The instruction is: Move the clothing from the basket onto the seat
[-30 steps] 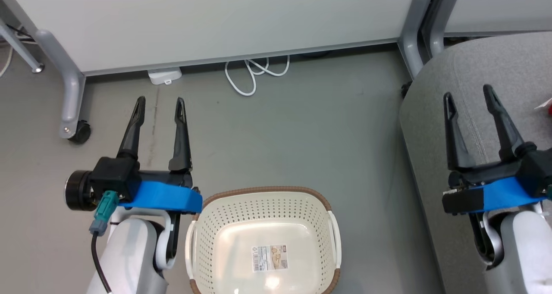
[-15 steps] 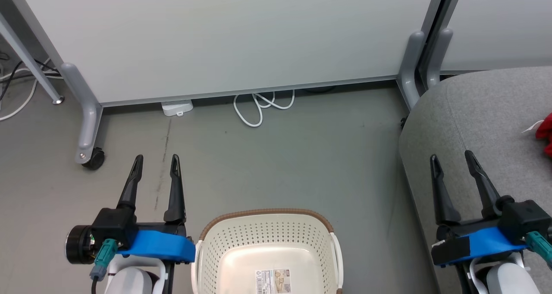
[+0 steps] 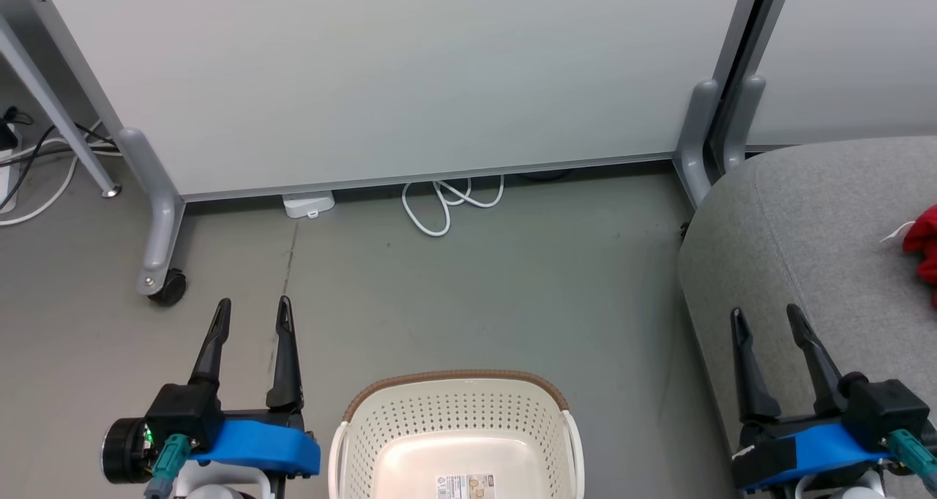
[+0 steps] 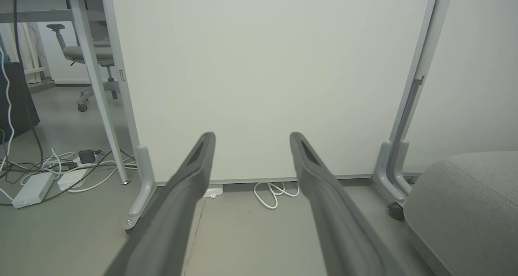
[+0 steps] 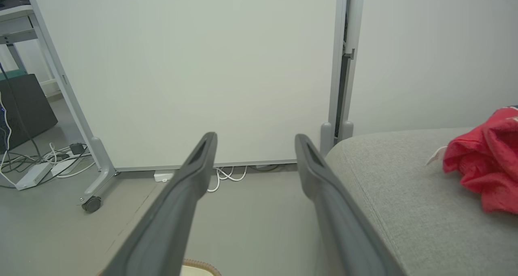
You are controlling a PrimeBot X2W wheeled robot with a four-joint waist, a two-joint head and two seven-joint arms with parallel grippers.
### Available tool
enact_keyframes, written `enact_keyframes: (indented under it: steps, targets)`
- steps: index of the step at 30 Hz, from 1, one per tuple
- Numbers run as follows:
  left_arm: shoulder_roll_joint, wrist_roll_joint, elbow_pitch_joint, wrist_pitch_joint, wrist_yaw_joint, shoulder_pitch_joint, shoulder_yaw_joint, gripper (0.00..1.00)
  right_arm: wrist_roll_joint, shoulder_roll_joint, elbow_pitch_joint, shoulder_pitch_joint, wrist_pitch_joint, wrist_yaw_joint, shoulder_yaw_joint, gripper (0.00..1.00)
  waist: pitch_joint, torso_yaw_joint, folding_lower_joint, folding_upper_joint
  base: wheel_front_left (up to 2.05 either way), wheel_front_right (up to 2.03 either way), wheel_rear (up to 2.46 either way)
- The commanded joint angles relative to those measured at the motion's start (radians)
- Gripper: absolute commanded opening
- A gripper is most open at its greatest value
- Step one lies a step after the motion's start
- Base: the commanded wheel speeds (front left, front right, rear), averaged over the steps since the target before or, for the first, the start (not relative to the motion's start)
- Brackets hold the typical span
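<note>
Cream-white perforated plastic basket (image 3: pixel 454 376) w/ brown braided rim sits on the grey floor (image 3: pixel 512 279), paper label (image 3: pixel 465 484) showing on its base. Left gripper (image 3: pixel 253 303) hangs just beside it, right gripper (image 3: pixel 764 311) over the near edge of the big grey woven-fabric seat (image 3: pixel 798 250) — both spread wide, holding nothing. Red fabric clothing (image 3: pixel 924 243) lies on the seat, toward its right side. Behind: white divider panel (image 3: pixel 410 74) — looped white cable (image 3: pixel 439 203) at its foot.

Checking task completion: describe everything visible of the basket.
The basket is cream-white perforated plastic, oval, with a brown braided rim and white side handles. It stands upright on the grey floor at the head view's bottom centre, its near part cut off. The visible inside is bare apart from a printed label on its bottom. Only the floor touches it.
</note>
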State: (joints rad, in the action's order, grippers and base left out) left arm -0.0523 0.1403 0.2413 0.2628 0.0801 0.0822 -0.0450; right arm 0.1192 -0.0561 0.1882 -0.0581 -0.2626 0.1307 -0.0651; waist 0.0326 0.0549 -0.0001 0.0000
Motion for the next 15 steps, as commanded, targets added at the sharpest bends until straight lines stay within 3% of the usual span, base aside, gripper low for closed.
enact_keyframes:
  steps: [1, 15]
  targets:
    - [0.001, -0.008, 0.005, 0.003, 0.006, -0.015, 0.007, 1.0, 0.009, 0.004, 0.007, 0.021, -0.003, 0.0, -0.001, 1.0, -0.005, -0.001, 0.0001, 0.0, 0.0, 0.0, 0.0]
    - [0.002, -0.004, 0.014, 0.003, 0.003, -0.025, 0.013, 1.0, 0.025, 0.006, 0.024, 0.036, -0.003, 0.0, 0.01, 1.0, -0.021, -0.003, 0.0001, 0.0, 0.0, 0.0, 0.0]
